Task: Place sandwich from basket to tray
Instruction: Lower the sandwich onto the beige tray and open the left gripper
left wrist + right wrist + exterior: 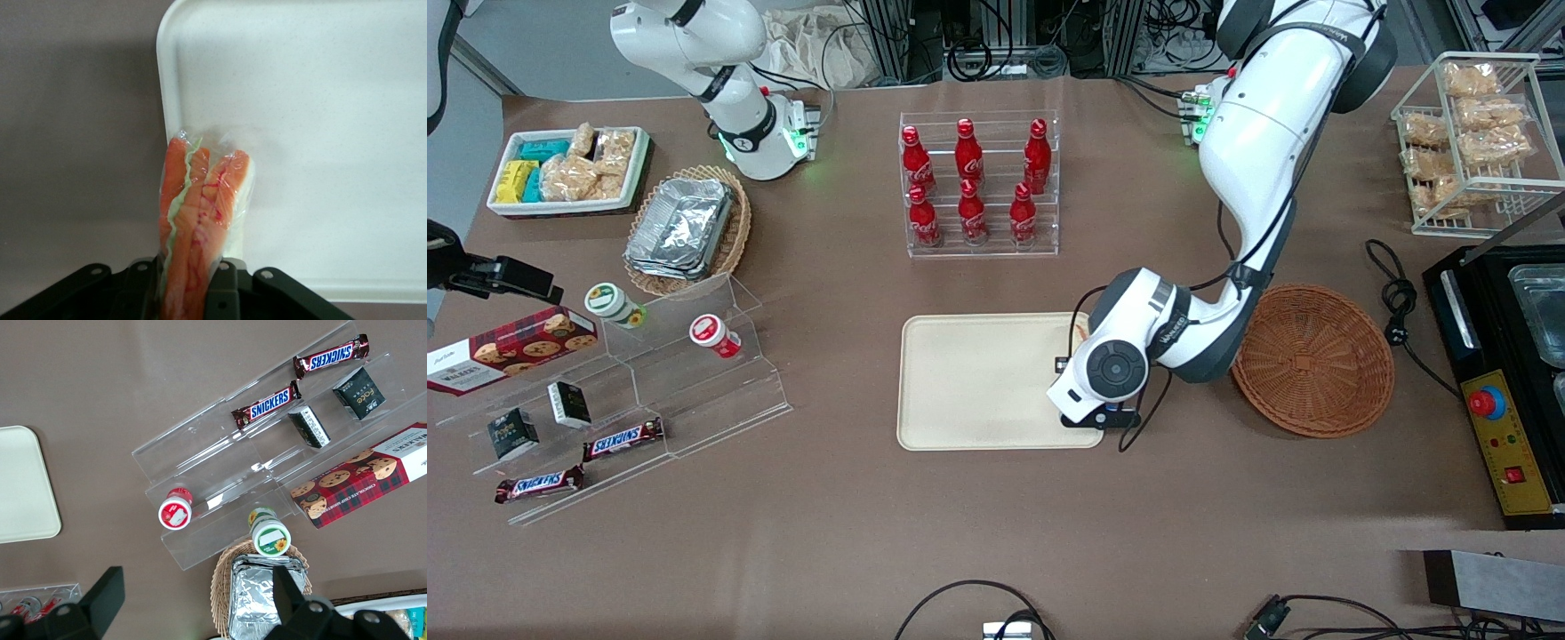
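I am holding the sandwich (200, 220) clamped in the gripper (190, 283), cut edge out, just over the tray (320, 100) edge, so it lands inside; the basket (1313, 359) sits beside.

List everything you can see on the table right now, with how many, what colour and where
sandwich: one, orange-red filling, clear wrap, held above the tray's corner
tray: one, cream, mid-table
basket: one, reddish-brown, empty, beside the tray toward the working arm's end
cola bottles: six, red, in a clear rack farther from the front camera than the tray
foil containers: stacked, silver, in a tan basket
Snickers bars: two, on the clear stepped stand
cookie box: one, red, on that stand
gripper: one, black, shut on the sandwich over the tray's edge
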Controlling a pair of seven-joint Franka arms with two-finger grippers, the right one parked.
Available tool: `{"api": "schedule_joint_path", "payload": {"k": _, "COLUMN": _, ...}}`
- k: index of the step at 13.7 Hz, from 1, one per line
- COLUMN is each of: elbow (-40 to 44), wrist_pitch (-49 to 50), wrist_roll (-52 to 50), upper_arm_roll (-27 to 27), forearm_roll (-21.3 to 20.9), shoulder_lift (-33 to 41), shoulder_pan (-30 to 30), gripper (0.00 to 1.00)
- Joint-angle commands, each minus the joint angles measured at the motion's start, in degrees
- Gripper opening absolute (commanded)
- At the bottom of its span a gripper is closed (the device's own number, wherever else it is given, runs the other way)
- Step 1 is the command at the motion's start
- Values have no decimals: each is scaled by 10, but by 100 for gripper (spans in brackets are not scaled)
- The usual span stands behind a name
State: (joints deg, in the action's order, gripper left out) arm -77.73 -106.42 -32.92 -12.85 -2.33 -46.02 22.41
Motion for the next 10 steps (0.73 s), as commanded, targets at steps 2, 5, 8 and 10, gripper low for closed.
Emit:
{"api": "schedule_joint_path", "payload": {"k": 2, "elbow": 23, "wrist_pitch": -8, "wrist_roll": -49, "upper_arm_roll": 5, "forearm_roll": -15, "shoulder_lift": -19, "shoulder_pan": 12, "gripper": 46}}
{"api": "schedule_joint_path", "payload": {"k": 5, "elbow": 23, "wrist_pitch": -27, "wrist_roll": -55, "upper_arm_roll": 5, "forearm_roll": -16, "shoulder_lift": -20, "shoulder_pan": 12, "gripper": 89}}
{"api": "schedule_joint_path", "payload": {"k": 8, "elbow": 25, "wrist_pitch": -24, "wrist_roll": -59, "upper_arm_roll": 4, "forearm_roll": -16, "shoulder_lift": -4, "shoulder_pan": 12, "gripper": 100}}
{"api": "schedule_joint_path", "payload": {"k": 10, "elbow": 33, "wrist_pitch": -14, "wrist_roll": -60, "upper_arm_roll": 5, "forearm_roll": -17, "shoulder_lift": 22, "shoulder_pan": 8, "gripper": 100}}
